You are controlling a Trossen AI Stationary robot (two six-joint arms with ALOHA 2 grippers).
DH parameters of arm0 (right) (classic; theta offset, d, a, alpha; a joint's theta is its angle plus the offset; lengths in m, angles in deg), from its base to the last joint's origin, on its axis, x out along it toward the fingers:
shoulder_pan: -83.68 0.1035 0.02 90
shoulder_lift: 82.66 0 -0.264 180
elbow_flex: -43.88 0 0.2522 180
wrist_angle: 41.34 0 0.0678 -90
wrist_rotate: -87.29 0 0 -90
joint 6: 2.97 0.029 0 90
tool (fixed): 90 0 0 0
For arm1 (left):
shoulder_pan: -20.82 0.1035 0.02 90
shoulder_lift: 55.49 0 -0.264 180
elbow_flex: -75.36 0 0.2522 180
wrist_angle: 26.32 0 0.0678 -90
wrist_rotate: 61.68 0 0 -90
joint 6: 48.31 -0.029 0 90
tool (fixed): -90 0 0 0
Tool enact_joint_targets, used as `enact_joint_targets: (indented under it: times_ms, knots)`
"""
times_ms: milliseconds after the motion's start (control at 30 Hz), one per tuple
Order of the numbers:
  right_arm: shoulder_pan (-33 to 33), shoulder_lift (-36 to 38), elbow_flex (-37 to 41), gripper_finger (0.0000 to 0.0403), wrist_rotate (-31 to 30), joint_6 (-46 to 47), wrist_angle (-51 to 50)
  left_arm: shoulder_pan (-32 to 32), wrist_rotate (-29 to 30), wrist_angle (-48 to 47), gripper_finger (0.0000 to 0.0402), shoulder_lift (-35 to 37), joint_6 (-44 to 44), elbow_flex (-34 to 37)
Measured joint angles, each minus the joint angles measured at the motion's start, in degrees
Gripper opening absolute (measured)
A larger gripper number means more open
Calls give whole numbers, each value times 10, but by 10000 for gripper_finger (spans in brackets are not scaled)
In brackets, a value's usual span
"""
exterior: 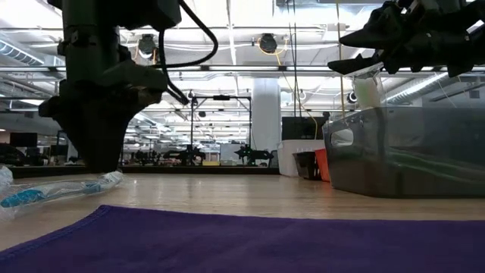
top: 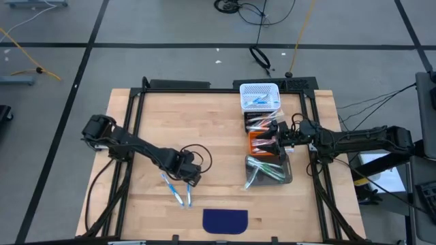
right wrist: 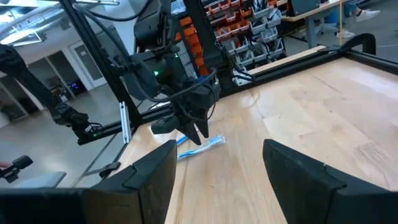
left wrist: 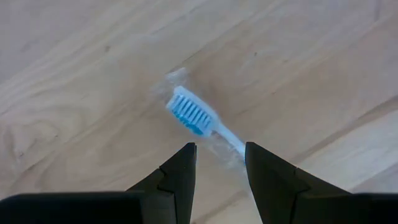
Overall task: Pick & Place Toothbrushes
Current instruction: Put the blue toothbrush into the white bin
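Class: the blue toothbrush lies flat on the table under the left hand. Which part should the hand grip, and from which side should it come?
Grip the thin handle just behind the bristle head of the blue toothbrush, coming straight down from above. It lies flat on the table, and the left hand already straddles the handle with open fingers.

Two dark jointed arms, black looped cables alongside; left hand point(left wrist: 217, 177) fingers matte black, wedge-shaped.

Toothbrushes point(top: 178, 190) on table point(top: 218, 129) left of bins point(top: 267, 146) — mat point(top: 225, 220) (front edge) between.
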Motion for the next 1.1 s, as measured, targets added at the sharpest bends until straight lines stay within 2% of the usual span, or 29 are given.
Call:
enact_joint_targets:
  times_ms: [333, 500, 800, 900, 1067, 1100]
  knots:
    - [0, 0, 0, 231, 0, -1, 0, 0, 21, 1, 141, -6, 13, 0]
    - [0, 0, 0, 231, -14, -2, 0, 1, 13, 10, 141, -28, 18, 1]
    - [0, 0, 0, 231, -14, -2, -5, 16, 0, 46, 138, -54, -23, -1]
    - [0, 0, 0, 231, -14, -2, -7, 22, -3, 44, 114, -53, -24, -1]
    - [0, 0, 0, 231, -13, -2, -8, 28, 0, 45, 20, -53, -48, -1]
    - [0, 0, 0, 231, -14, -2, -8, 29, 0, 46, 12, -53, -51, -1]
